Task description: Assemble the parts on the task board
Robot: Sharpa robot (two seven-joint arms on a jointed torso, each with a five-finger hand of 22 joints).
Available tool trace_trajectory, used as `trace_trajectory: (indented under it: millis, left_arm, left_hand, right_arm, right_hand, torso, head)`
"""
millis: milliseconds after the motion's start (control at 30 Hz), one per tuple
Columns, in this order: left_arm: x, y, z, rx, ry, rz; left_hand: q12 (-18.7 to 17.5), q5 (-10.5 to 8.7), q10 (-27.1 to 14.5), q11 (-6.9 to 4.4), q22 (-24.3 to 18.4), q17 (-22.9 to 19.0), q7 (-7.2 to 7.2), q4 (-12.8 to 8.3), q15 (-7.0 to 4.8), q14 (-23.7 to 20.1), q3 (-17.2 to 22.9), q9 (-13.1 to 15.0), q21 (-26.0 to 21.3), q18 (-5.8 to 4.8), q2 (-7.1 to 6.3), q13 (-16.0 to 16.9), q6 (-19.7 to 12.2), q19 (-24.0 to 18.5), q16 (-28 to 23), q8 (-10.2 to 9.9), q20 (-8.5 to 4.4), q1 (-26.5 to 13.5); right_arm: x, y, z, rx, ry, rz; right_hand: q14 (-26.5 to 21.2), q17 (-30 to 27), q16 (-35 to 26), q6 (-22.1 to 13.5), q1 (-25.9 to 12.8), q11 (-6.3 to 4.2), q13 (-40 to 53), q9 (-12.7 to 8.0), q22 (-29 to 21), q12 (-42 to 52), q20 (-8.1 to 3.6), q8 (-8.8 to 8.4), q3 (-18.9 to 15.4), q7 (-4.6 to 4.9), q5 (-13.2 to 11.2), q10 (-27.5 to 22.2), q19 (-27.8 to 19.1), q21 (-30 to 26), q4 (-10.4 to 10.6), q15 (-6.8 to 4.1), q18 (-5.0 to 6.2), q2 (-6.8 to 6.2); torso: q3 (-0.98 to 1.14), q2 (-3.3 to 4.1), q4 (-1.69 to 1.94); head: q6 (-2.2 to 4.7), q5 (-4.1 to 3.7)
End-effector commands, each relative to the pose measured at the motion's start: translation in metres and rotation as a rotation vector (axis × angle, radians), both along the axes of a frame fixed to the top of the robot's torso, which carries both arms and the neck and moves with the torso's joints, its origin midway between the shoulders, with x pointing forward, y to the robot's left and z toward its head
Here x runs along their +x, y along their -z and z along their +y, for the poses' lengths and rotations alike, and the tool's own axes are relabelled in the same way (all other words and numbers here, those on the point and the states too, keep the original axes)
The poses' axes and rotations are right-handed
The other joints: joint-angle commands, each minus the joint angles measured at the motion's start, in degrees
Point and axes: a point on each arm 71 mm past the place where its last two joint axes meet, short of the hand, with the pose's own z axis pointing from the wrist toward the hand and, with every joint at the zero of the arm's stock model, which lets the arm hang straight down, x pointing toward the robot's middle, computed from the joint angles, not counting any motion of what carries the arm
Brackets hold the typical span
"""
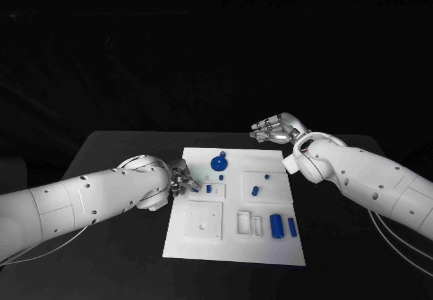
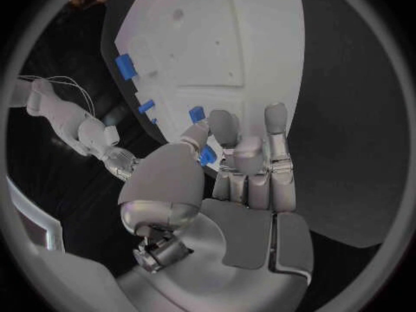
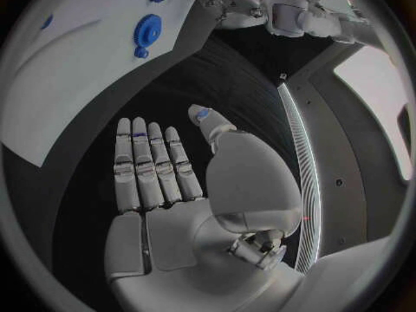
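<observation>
My left hand (image 2: pixel 234 166) sits at the left edge of the board (image 1: pixel 271 247). Its fingers (image 2: pixel 276 128) are curled in, and a small blue part (image 2: pixel 206 156) is pinched between thumb and fingers; in the wrist view the blue shows just under the thumb tip. In the head view the same hand (image 1: pixel 181 178) hangs over the board's left rim, with the fingertips beside a small blue peg (image 1: pixel 208 187) that stands on the board.

Further from those fingers, toward the board's far end, lies a round blue disc (image 1: pixel 219 164) with a small blue knob just beyond it. To the right of the peg is a short blue piece (image 1: pixel 255 190) in a raised white frame. Near the board's close end stand two blue blocks side by side: a wide block (image 1: pixel 276 227) and a narrow block (image 1: pixel 291 226), next to a white slotted holder (image 1: pixel 244 224) and a square white plate (image 1: pixel 204 220).

My right hand (image 3: pixel 165 173) holds nothing. Its fingers (image 3: pixel 143 163) lie straight and close together, thumb set apart, palm open above the dark tabletop (image 3: pixel 234 83). In the head view this hand (image 1: pixel 275 130) hovers beyond the board's far right corner, well apart from every part.
</observation>
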Motion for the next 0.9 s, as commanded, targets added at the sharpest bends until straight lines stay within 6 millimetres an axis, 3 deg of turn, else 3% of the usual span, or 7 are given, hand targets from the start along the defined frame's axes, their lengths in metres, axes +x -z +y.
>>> trace_trajectory:
  millis: [33,467,900]
  left_arm:
    - [-0.0098,0.0182,-0.0028,0.050,0.039,0.082]
    - [-0.0099,0.0178,-0.0065,0.045,0.047,0.077]
    - [-0.0084,0.0161,-0.0083,0.042,0.045,0.068]
  left_hand:
    - [0.43,-3.49,0.82,-1.86,0.98,0.14,-7.69,1.02,0.10,0.35,-1.71,-0.04,0.09,0.79,-0.24,0.38,11.91,0.14,0.29,0.43,0.53,0.74]
    - [0.12,-5.40,0.83,-1.89,1.00,0.09,-7.79,4.09,0.10,0.34,-4.86,-0.39,-0.19,0.96,-1.04,1.10,11.90,0.27,0.14,0.65,0.73,1.24]
    - [0.09,-6.70,0.83,-1.90,1.00,0.06,-7.84,5.62,0.08,0.33,-6.00,-0.41,-0.32,0.97,-1.50,1.22,11.95,0.32,0.08,0.80,0.75,1.21]
  right_arm:
    - [-0.0004,-0.0001,0.0018,0.001,-0.016,-0.003]
    - [-0.0004,0.0000,0.0022,0.001,-0.017,-0.003]
    - [-0.0006,-0.0001,0.0021,0.001,-0.016,-0.003]
  right_hand:
    - [-0.35,-0.07,-0.26,-0.24,0.03,0.00,-0.06,-0.08,-0.06,-0.18,-0.04,0.07,0.21,-0.08,0.20,-0.36,-0.28,0.25,0.03,-0.08,0.98,0.03]
    - [-0.35,-0.07,-0.26,-0.24,0.03,0.00,-0.06,-0.08,-0.06,-0.18,-0.04,0.07,0.21,-0.08,0.20,-0.36,-0.28,0.25,0.03,-0.08,0.98,0.03]
    - [-0.35,-0.07,-0.26,-0.24,0.03,0.00,-0.06,-0.08,-0.06,-0.18,-0.04,0.07,0.21,-0.08,0.20,-0.36,-0.28,0.25,0.03,-0.08,0.98,0.03]
  torso:
    - [0.00,0.00,-0.04]
    - [-0.01,-0.02,0.05]
    - [0.09,0.05,-0.15]
  head:
    - [0.04,0.05]
    - [0.16,0.01]
    - [0.20,0.11]
